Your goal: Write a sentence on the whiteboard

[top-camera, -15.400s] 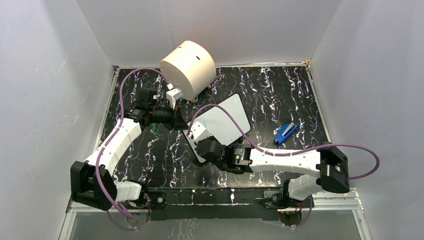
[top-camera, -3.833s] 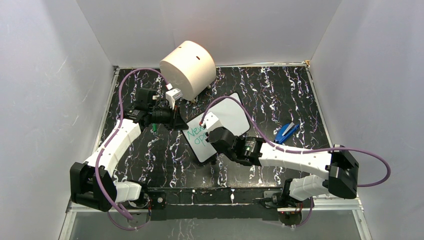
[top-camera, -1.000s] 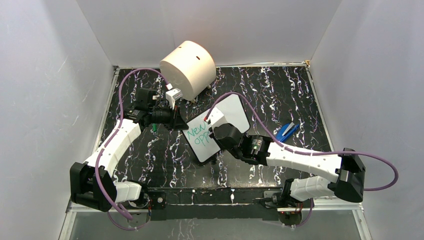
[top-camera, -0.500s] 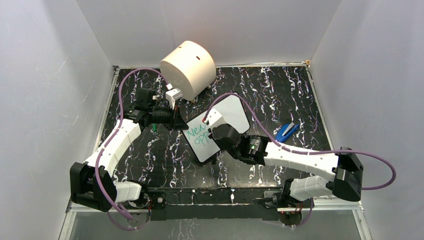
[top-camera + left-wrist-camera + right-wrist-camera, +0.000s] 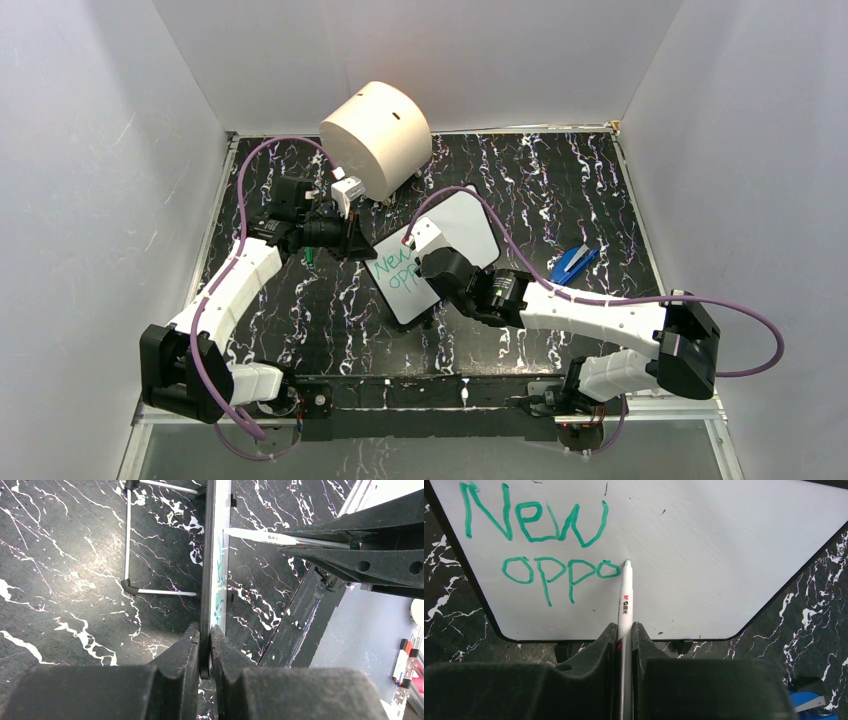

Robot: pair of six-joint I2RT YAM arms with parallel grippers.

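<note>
Right wrist view: the right gripper [image 5: 624, 630] pinches a white marker [image 5: 626, 597] between its fingers. The marker's green tip touches the whiteboard [image 5: 724, 555] just past the last "o" of the sentence [image 5: 536, 547]. The sentence reads "New oppo" in green toward the board's 10 o'clock corner.

In the left wrist view, the left gripper [image 5: 205, 632] clamps the board's black rim, seen edge-on, with a wire stand [image 5: 127, 535] beside it.

From above, the board sits mid-table [image 5: 560, 180]. A cream cylinder [image 5: 377, 125] lies at its 11 o'clock and a blue object [image 5: 572, 263], perhaps a stapler, at 3 o'clock.
</note>
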